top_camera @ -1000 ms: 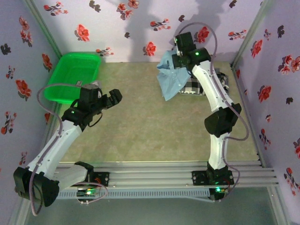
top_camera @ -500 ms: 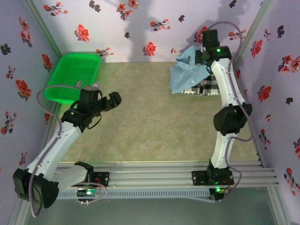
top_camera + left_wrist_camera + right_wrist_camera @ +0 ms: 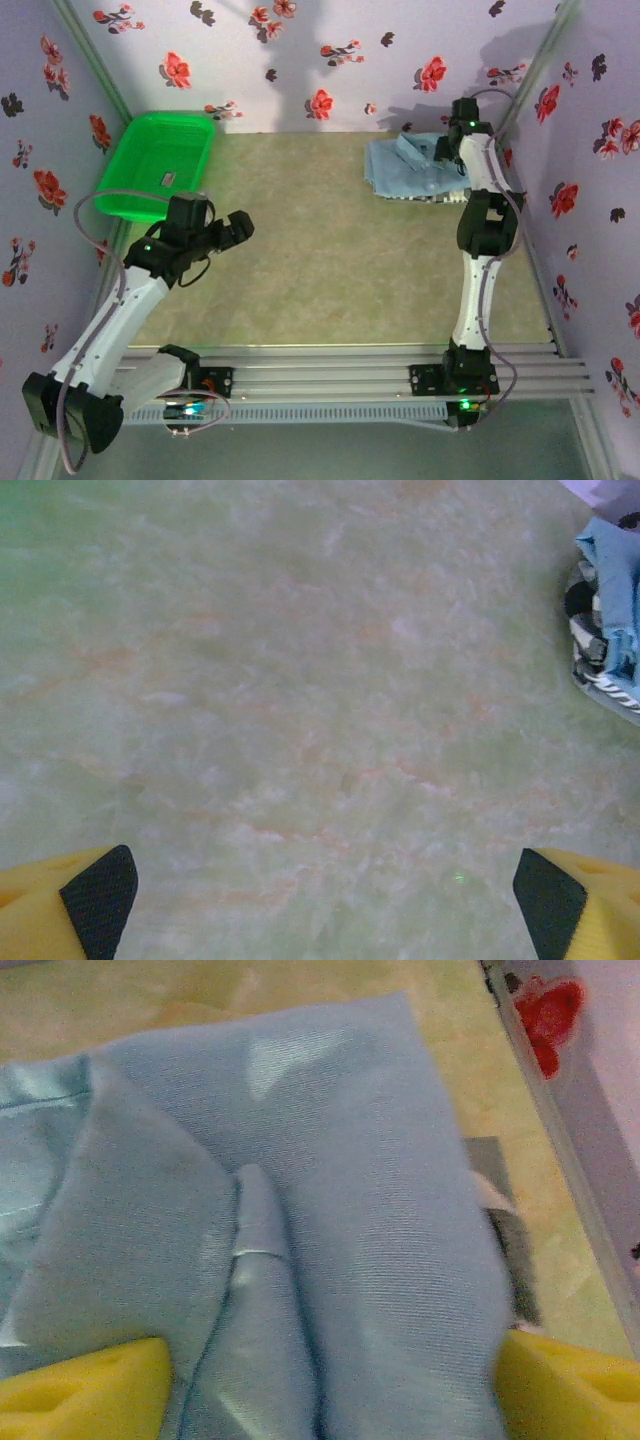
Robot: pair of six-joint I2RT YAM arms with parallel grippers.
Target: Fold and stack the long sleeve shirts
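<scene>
Right gripper (image 3: pixel 330 1362): jaws spread wide and released, yellow fingers (image 3: pixel 92 1388) standing either side of a spread of cloth with nothing pinched between them, reached out to the far right corner of the counter (image 3: pixel 330 270). Directly under it: light blue shirt (image 3: pixel 330 1160), lying flat near the right wall, one raised ridge of cloth running up its middle and a looser flap doubled over on the left. Beneath that: black-and-white checked shirt (image 3: pixel 440 197), showing as a narrow strip along the near edge of the blue one, so the pair reads as stacked, blue on top. Left gripper (image 3: pixel 238 226): also open, black pads (image 3: pixel 100 900) wide apart, hovering over bare counter, well apart from the stack. Green basket (image 3: pixel 118 165): far left corner, not involved. Handling note, as a judgement: the placing looks nearly done, and what matters now is leaving the stack tidy. The right gripper would do best to rise straight up so neither finger drags the soft cloth; the middle ridge wants pressing or stroking outward; the blue edges should sit square over the checked shirt, since thin cloth like this slides and rumples easily.
</scene>
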